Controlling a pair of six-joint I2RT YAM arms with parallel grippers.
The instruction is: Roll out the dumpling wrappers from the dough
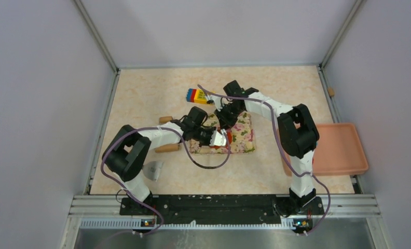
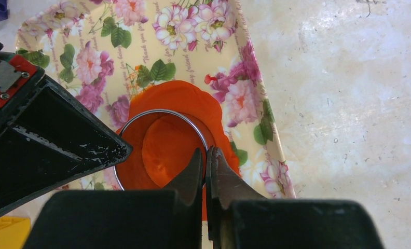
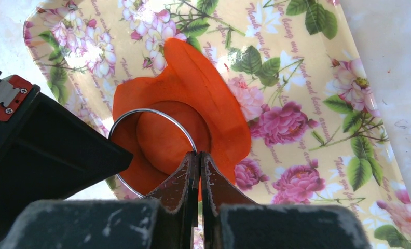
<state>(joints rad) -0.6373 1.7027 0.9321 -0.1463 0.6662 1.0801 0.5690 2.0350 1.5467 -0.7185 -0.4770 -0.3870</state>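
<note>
We see the left tool [image 2: 207,153] with its two fingers drawn together on the thin wall of the metal ring [image 2: 159,111]. They pinch the rim at its right side in the left wrist view. The right tool [image 3: 197,155] is closed the same way on the ring's rim, with only a hairline gap between its fingers. In each wrist view the dark body of the other tool covers the ring's lower left part.

The ring sits pressed on the dough [image 2: 188,96], a flat red-orange patch with a wavy, uneven outline that spreads past the ring on the far side and to the right. Inside the ring one round dumpling wrapper [image 3: 164,136] lies flat, a little smaller than the ring and lighter than the clay around it.

The dough rests in the floral tray [image 2: 193,52], a yellow tray printed with pink roses and green leaves. In the top view we find the dough close to the tray edge nearest the arm bases, with both arms reaching in over it. The tray lies near the middle of the pale marbled surface [image 2: 348,104].

Just beyond the tray stands a stack of coloured toy blocks [image 1: 198,96]. Well apart from it, at the right edge of the surface, is an empty pink tray [image 1: 338,150]
</note>
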